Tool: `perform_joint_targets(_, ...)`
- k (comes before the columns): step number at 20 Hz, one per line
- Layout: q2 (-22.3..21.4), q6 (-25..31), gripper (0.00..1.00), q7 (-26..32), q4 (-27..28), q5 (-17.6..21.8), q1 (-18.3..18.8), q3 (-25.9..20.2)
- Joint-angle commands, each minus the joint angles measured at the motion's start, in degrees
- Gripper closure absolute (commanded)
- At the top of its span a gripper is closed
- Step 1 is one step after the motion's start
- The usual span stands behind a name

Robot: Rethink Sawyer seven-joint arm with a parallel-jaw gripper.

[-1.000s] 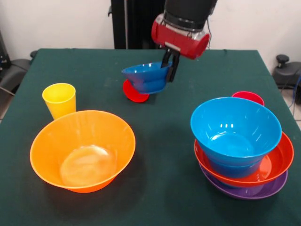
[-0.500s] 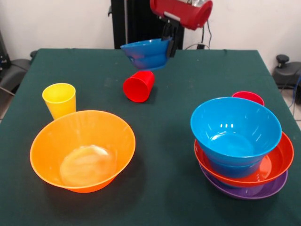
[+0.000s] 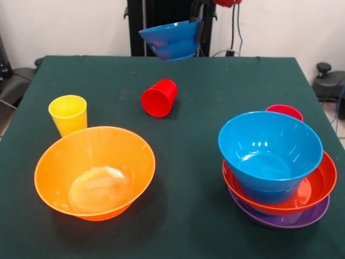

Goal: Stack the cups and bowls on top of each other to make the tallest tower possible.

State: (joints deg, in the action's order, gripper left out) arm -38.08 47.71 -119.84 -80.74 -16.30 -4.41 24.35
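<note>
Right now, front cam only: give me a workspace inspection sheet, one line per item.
Surface: dark green table, flat.
Tower: large blue bowl nested in red-orange bowl, on purple bowl, at picture right.
Held bowl: small blue bowl in the air, tilted, gripped at its rim.
Other bowls: orange bowl empty, upright.
Cups: yellow cup upright; red cup on its side; another red cup mostly hidden behind the tower.
Clutter: nothing seen.
Gripper: gripper shut on the small blue bowl's rim.
Cables: a dark cable hanging by the pedestal.
Surroundings: white wall; dark equipment at the right edge.
</note>
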Motion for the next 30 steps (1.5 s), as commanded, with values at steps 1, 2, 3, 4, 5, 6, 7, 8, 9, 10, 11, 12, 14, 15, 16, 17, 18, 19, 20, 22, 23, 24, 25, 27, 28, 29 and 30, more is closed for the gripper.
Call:
perform_joint_targets(1,3.69,9.51,1.00,-16.27,10.93,-1.96,-0.81,-2.58)
perform_joint_targets(2,4.33,10.13,1.00,-16.92,12.26,-2.00,-0.78,-2.33)
perform_joint_targets(3,5.12,10.74,1.00,-17.45,13.83,-2.02,-0.58,-2.17)
perform_joint_targets(4,5.95,11.43,1.00,-18.01,15.44,-2.07,-0.36,-1.99)
perform_joint_targets(5,6.79,11.98,1.00,-18.50,16.99,-2.23,0.04,-1.98)
perform_joint_targets(6,7.68,12.53,1.00,-19.13,18.67,-2.37,0.34,-1.84)
perform_joint_targets(7,8.46,13.32,1.00,-19.62,20.36,-2.57,0.77,-1.75)
perform_joint_targets(8,9.23,14.27,1.00,-20.34,22.17,-2.75,1.02,-1.55)
perform_joint_targets(9,9.82,15.40,1.00,-21.02,23.88,-2.98,1.32,-1.41)
perform_joint_targets(10,10.46,16.71,1.00,-21.60,25.85,-3.06,1.58,-1.17)
perform_joint_targets(11,10.85,17.68,1.00,-22.00,27.30,-3.22,1.79,-1.09)
perform_joint_targets(12,11.52,18.90,1.00,-22.20,29.42,-3.16,2.17,-0.87)
perform_joint_targets(14,12.95,21.60,1.00,-22.62,33.58,-3.40,3.03,-0.89)
perform_joint_targets(15,13.94,22.61,1.00,-23.15,35.73,-3.67,3.33,-1.02)
perform_joint_targets(16,15.31,23.84,1.00,-23.94,38.47,-3.94,3.62,-0.81)
perform_joint_targets(17,16.86,25.13,1.00,-24.95,41.45,-4.38,3.87,-0.62)
perform_joint_targets(18,18.31,26.26,1.00,-25.99,44.11,-4.80,4.05,-0.24)
perform_joint_targets(19,19.61,27.23,1.00,-26.81,46.42,-5.32,4.25,0.05)
perform_joint_targets(20,21.00,28.38,1.00,-27.43,48.86,-5.93,4.53,0.45)
perform_joint_targets(22,23.44,29.93,1.00,-28.55,52.85,-6.93,4.88,1.42)
perform_joint_targets(23,24.40,30.47,1.00,-29.12,54.37,-7.34,4.86,2.12)
perform_joint_targets(24,25.47,30.78,1.00,-29.50,55.97,-7.89,5.05,2.64)
perform_joint_targets(25,26.54,31.09,1.00,-29.85,57.60,-8.49,5.23,3.24)
perform_joint_targets(27,28.75,31.49,1.00,-30.68,60.61,-9.91,5.65,4.74)
perform_joint_targets(28,29.89,31.58,1.00,-31.28,62.01,-10.67,5.88,5.55)
perform_joint_targets(29,31.03,31.66,1.00,-31.89,63.41,-11.43,6.11,6.36)
perform_joint_targets(30,32.07,31.55,1.00,-32.42,64.50,-12.20,6.29,7.24)
